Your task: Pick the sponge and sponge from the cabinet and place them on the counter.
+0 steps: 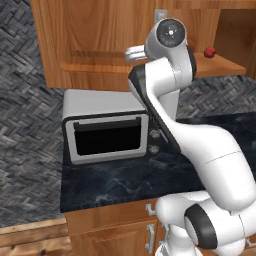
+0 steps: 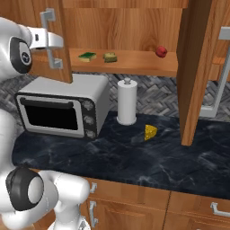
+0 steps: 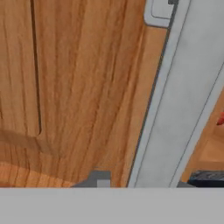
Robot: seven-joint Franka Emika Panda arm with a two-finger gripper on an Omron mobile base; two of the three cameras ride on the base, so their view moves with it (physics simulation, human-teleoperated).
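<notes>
On the wooden shelf of the open cabinet lie two sponges: one yellow with a dark green top, one dull olive-yellow just right of it. My gripper is up at the swung-out left door, far left of the sponges. In the hand view the gripper stands open, the door's silver bar handle crossing in front of its right fingertip, with a gap only on the left side. The black-blue marbled counter lies below.
A small red fruit sits on the shelf, right of the sponges. On the counter stand a microwave, a paper-towel roll and a yellow cheese wedge. The open right door juts out over the counter.
</notes>
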